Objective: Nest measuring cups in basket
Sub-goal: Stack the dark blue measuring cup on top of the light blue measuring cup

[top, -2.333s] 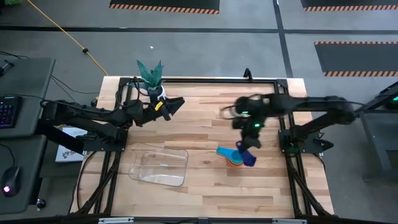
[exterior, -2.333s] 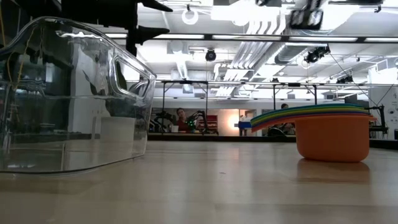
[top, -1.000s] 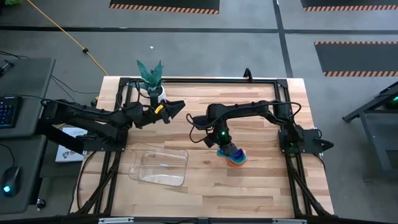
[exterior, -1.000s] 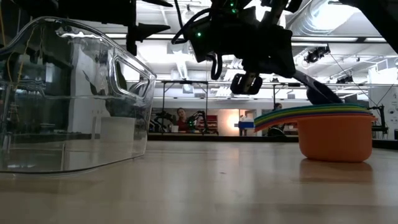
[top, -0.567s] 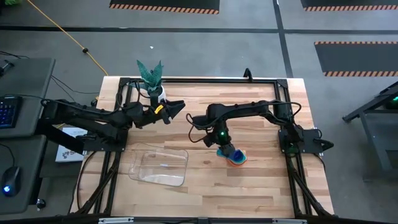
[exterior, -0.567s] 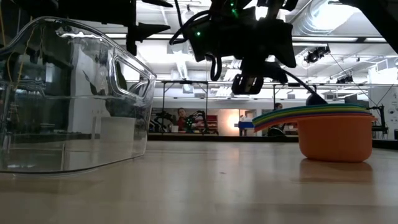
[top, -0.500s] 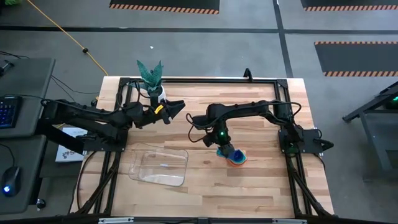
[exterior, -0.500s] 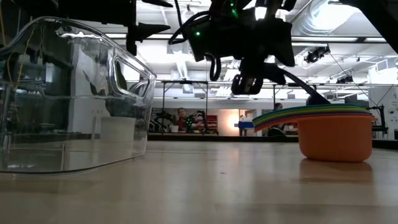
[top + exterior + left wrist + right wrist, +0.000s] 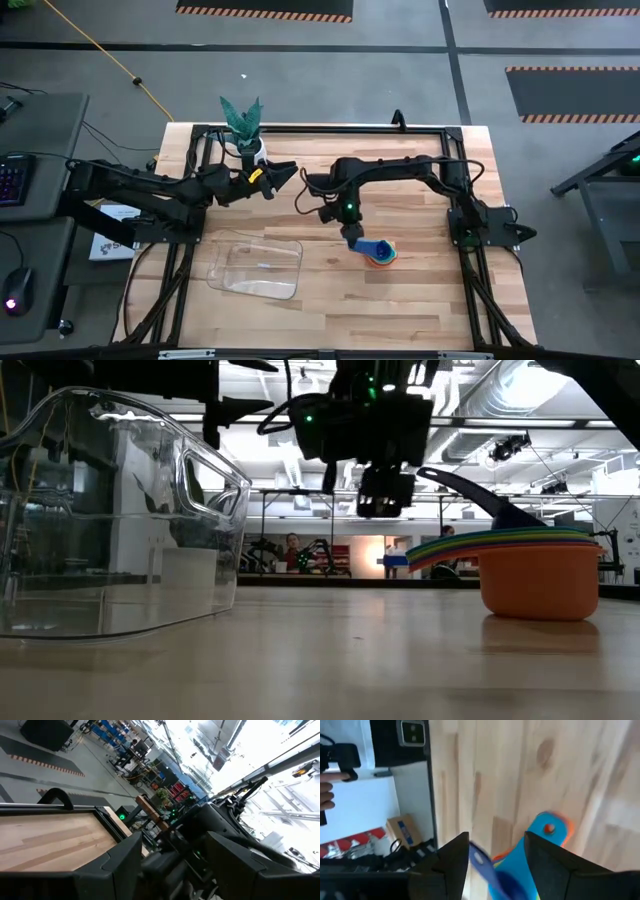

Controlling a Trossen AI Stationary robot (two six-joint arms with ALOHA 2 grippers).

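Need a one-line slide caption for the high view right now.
Right gripper open beside the nested cups, basket empty to their left, left gripper waiting by the plant.

Two dark, jointed arms trailing black cables; green lights glow on the right arm's wrist.

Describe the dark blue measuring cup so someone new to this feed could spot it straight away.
Start at the wooden table and find the stack of nested measuring cups on its right half, just below the right gripper. The dark blue measuring cup sits topmost, tilted, its handle slanting upward while the other handles lie flat.
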